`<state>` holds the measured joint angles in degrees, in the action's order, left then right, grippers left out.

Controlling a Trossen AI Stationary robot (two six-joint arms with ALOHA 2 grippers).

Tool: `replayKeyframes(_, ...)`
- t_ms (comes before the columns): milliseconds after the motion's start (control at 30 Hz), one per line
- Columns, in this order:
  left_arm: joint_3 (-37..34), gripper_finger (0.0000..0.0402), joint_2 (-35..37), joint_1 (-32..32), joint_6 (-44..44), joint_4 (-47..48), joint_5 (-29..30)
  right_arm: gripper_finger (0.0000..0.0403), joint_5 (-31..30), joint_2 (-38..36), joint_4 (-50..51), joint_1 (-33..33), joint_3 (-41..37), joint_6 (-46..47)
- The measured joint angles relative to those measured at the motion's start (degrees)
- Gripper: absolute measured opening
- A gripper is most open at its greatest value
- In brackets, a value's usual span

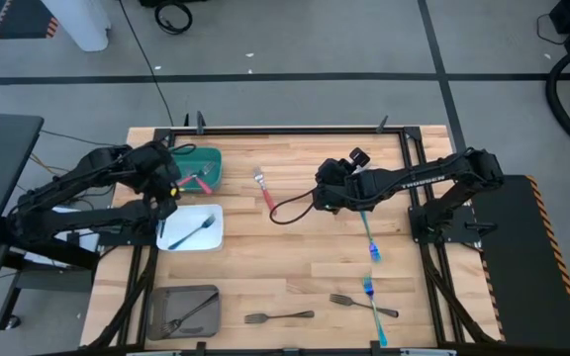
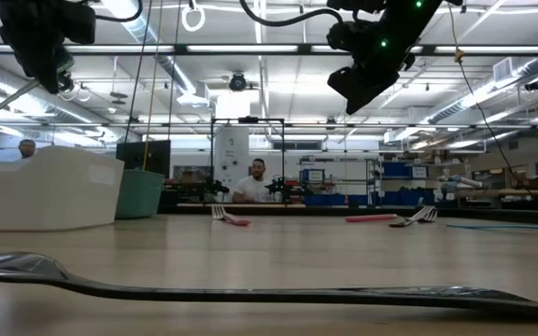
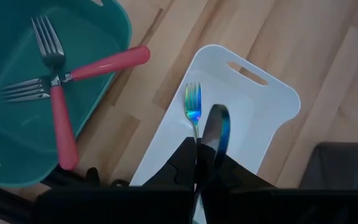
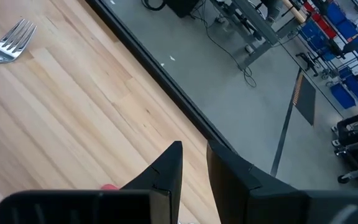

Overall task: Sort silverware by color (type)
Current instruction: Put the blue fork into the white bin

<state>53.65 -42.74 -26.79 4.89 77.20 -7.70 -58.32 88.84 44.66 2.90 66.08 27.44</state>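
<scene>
The left gripper [image 3: 197, 163] hangs over the white bin [image 3: 272, 118], its fingers clamped on a blue iridescent utensil [image 3: 216, 134] — a blue fork [image 3: 192, 106] already lies inside. Two red-handled forks [image 3: 61, 118] cross in the green bin [image 3: 104, 25]. The right gripper [image 4: 194, 168], fingers slightly parted and empty, hovers mid-worktop near a red-handled fork [image 1: 264, 191]. Blue utensils [image 1: 370, 245] and dark metal forks [image 1: 278, 317] lie on the worktop [image 1: 295, 267]; another sits in the grey bin [image 1: 156, 302].
</scene>
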Motion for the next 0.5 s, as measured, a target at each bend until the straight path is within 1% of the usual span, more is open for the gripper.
replayKeyframes(133,-0.3,0.0014,0.0,0.0,0.0,-0.6,0.0,0.0082,1.2,0.0,0.0,0.0,0.0,0.0)
replayKeyframes(400,-6.3,0.0014,0.0,0.0,0.2,-4.6,-0.1,0.0083,1.5,0.0,0.0,0.0,0.0,0.0)
replayKeyframes(500,-6.8,0.0014,0.0,0.0,0.2,-5.3,-0.3,0.0082,1.5,0.0,0.0,0.0,0.0,0.0)
